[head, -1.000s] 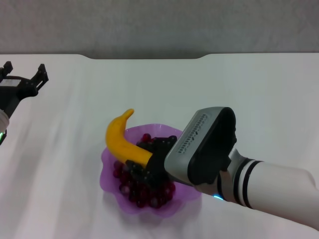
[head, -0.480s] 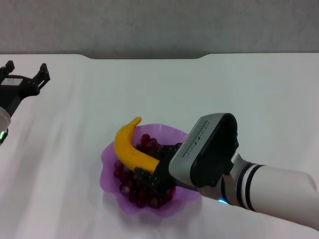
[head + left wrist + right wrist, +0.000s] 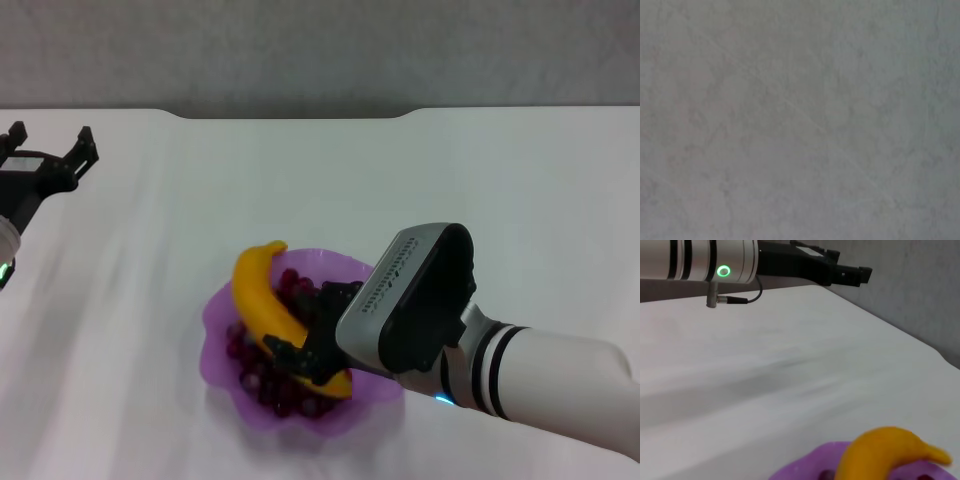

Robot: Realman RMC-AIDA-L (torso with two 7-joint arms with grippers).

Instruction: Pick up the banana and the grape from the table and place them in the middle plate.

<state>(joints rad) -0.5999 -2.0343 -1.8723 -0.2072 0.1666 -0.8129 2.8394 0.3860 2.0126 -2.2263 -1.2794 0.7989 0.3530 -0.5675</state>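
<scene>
The yellow-orange banana (image 3: 258, 295) lies tilted across the dark red-purple grapes (image 3: 285, 388) inside the translucent purple plate (image 3: 213, 345) near the table's front middle. My right gripper (image 3: 312, 335) is over the plate, with its black fingers (image 3: 288, 352) opening to let go of the banana. The right wrist view shows the banana's far end (image 3: 882, 450) above the plate's rim (image 3: 805, 469). My left gripper (image 3: 48, 150) is parked at the far left above the table, open and empty; it also shows in the right wrist view (image 3: 840, 270).
The white table (image 3: 480, 180) spreads around the plate, with its back edge against a grey wall (image 3: 320, 50). The left wrist view shows only a plain grey surface (image 3: 800, 120).
My right gripper has lowered and tipped the banana from a raised angle down onto the grapes in the plate. The left arm has not moved.
</scene>
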